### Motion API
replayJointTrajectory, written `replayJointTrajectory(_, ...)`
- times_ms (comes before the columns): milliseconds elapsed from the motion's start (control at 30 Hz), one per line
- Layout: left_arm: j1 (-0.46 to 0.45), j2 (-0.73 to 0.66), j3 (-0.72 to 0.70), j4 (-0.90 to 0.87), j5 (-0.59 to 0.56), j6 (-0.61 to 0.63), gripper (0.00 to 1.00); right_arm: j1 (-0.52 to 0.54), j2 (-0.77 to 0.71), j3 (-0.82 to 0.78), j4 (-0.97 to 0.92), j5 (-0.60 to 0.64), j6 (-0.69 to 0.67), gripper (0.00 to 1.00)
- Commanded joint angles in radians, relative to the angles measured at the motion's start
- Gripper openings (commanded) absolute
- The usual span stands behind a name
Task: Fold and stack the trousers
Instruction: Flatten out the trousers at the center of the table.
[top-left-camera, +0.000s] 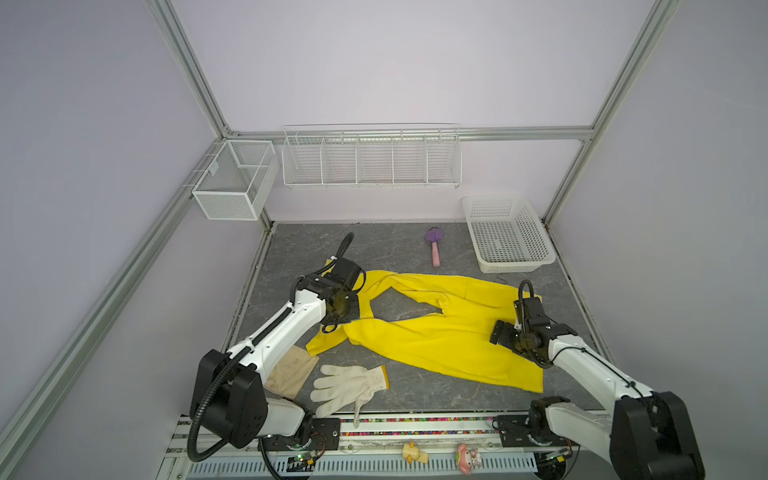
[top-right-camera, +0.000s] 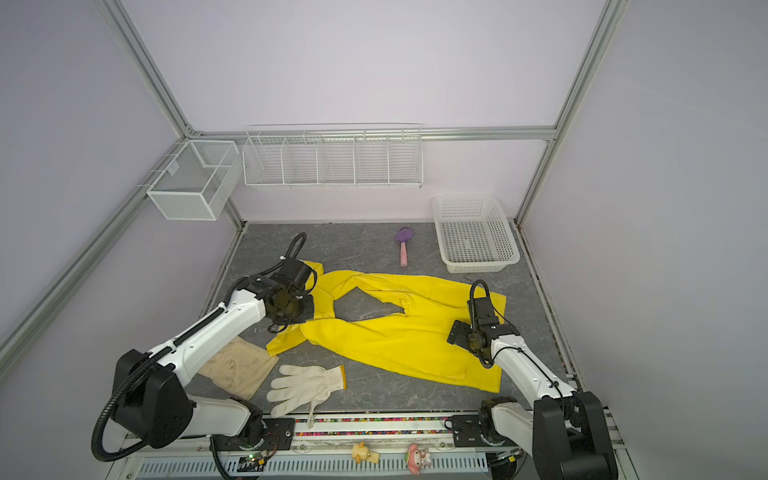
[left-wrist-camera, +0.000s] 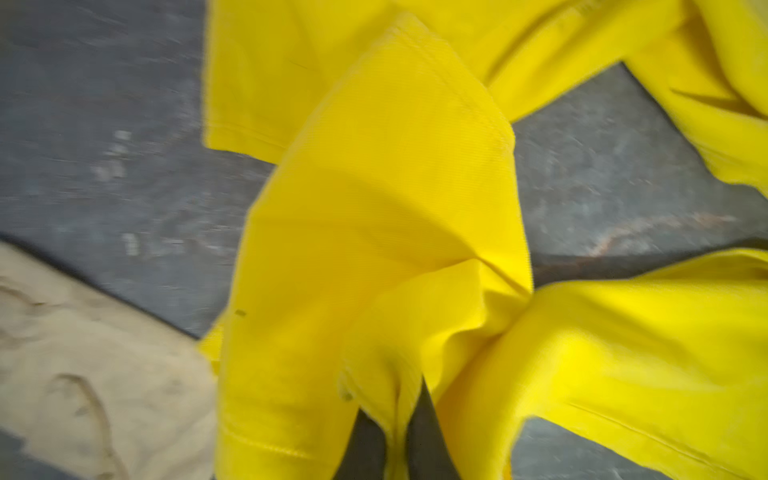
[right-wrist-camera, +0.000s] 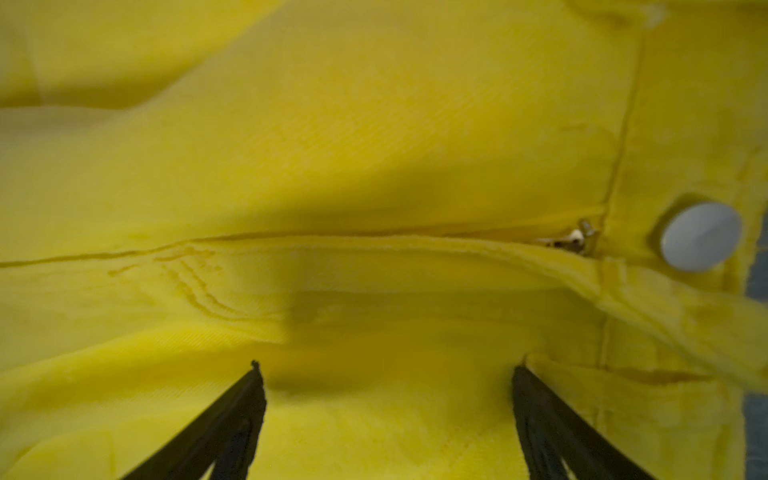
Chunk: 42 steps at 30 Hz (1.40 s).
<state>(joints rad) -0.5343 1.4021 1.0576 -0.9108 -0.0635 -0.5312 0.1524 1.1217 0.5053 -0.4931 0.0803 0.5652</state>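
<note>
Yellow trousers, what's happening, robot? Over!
Left gripper shut on the trousers, one leg. Right gripper open near waistband button. Legs crossed, unfolded. Cream glove close by.

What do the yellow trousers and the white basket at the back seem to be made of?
The trousers look like woven cotton-type twill, matte: fine diagonal ribs and stitched seams show in the right wrist view. The basket looks like moulded plastic, probably smooth, with a regular perforated grid.
</note>
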Motion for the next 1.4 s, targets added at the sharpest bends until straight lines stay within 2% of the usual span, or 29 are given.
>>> replayJointTrajectory(0,-0.085,0.056,-0.023,0.174,0.16,-0.113,0.1,-0.027,-0.02,0.012,-0.066,0.068,-0.01,0.95)
replayJointTrajectory(67,-0.14,0.114,-0.028,0.198,0.217,-0.126,0.14,-0.055,-0.026,0.001,-0.062,0.054,-0.009,0.94)
replayJointTrajectory(200,-0.185,0.153,0.0,0.165,0.26,-0.094,0.29,-0.103,-0.051,-0.013,-0.065,0.037,-0.002,0.95)
replayJointTrajectory(333,-0.154,0.098,0.083,0.04,0.24,-0.019,0.48,-0.141,-0.073,-0.023,-0.073,0.015,-0.004,0.95)
replayJointTrajectory(433,-0.066,0.027,0.112,-0.018,0.249,0.015,0.56,-0.148,-0.078,-0.021,-0.076,0.005,-0.01,0.95)
replayJointTrajectory(567,0.081,-0.042,0.1,-0.09,0.106,0.059,0.57,-0.15,-0.075,-0.016,-0.075,-0.012,-0.023,0.96)
replayJointTrajectory(667,0.199,-0.048,0.044,-0.101,0.042,0.108,0.57,-0.15,-0.074,-0.008,-0.072,-0.02,-0.033,0.95)
replayJointTrajectory(833,0.357,-0.013,-0.081,-0.028,0.066,0.157,0.58,-0.149,-0.077,0.005,-0.072,-0.037,-0.051,0.95)
replayJointTrajectory(1133,0.413,0.052,-0.229,0.122,-0.02,0.08,0.59,-0.15,-0.093,0.013,-0.077,-0.059,-0.061,0.95)
replayJointTrajectory(1367,0.415,0.123,-0.286,0.241,0.088,0.044,0.57,-0.14,-0.083,0.01,-0.064,-0.078,-0.059,0.95)
